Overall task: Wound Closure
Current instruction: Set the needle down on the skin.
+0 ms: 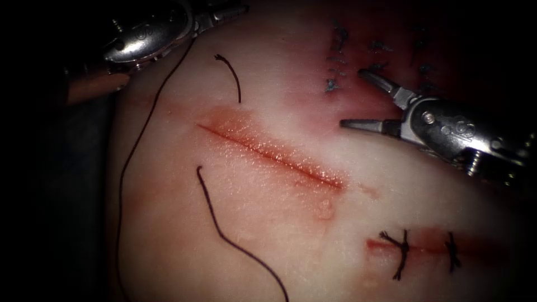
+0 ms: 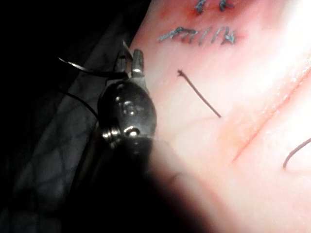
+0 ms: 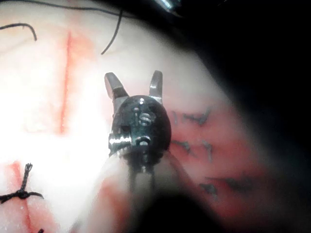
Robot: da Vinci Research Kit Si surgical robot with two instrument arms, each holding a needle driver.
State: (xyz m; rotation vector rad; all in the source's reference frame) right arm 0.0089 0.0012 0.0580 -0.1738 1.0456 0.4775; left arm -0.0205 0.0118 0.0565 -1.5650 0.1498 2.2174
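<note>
Nearest to me on the pale pork tissue (image 1: 313,274) lies a short cut already closed with two dark knotted stitches (image 1: 401,254). Beside it is a long loose piece of dark thread (image 1: 224,237). Behind them runs the open red cut (image 1: 268,151), with a shorter curled thread end (image 1: 235,78) beyond it.

My right steel needle driver (image 1: 358,98) hovers right of this cut with its jaws wide apart and empty.

Farthest, at the left edge of the tissue, my left steel needle driver (image 2: 130,60) has its jaws together on the thin curved silver needle (image 2: 87,68), I think close to one end. The needle is free in the air, not in the tissue. The long dark working thread (image 1: 130,156) hangs from there down the left side.

I judge the grip so near the end lets the needle turn, and the slack thread may catch the loose pieces.

The left wrist view gives me the needle in the jaws. The endoscope view gives the whole thread and both cuts. The right wrist view confirms the empty open jaws.
</note>
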